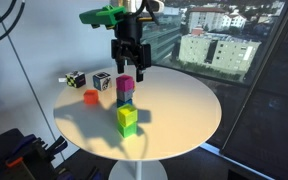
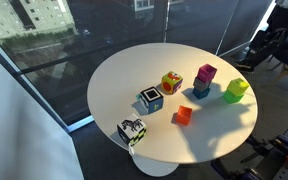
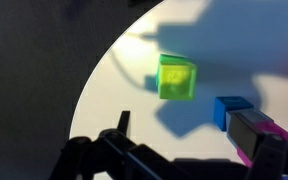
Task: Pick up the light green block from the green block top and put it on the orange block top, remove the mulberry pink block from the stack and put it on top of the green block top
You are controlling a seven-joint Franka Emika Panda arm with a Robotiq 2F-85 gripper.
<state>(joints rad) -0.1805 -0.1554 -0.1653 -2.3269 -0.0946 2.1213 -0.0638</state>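
So the gripper hangs off to the side of the stack, fingers spread apart with nothing between them as far as I can see, higher than the pink block and not touching it. Pink block sits on top of a grey block, which sits on a blue block. The light green block is perched on the green block, near the stack and closer to the table edge. The orange block lies flat on the table by itself, apart from both piles, with nothing on top. Two black-and-white cubes and a multicoloured cube sit further along. Wrist view is blurry, but it shows the light green top from above and the blue and pink blocks beside it.
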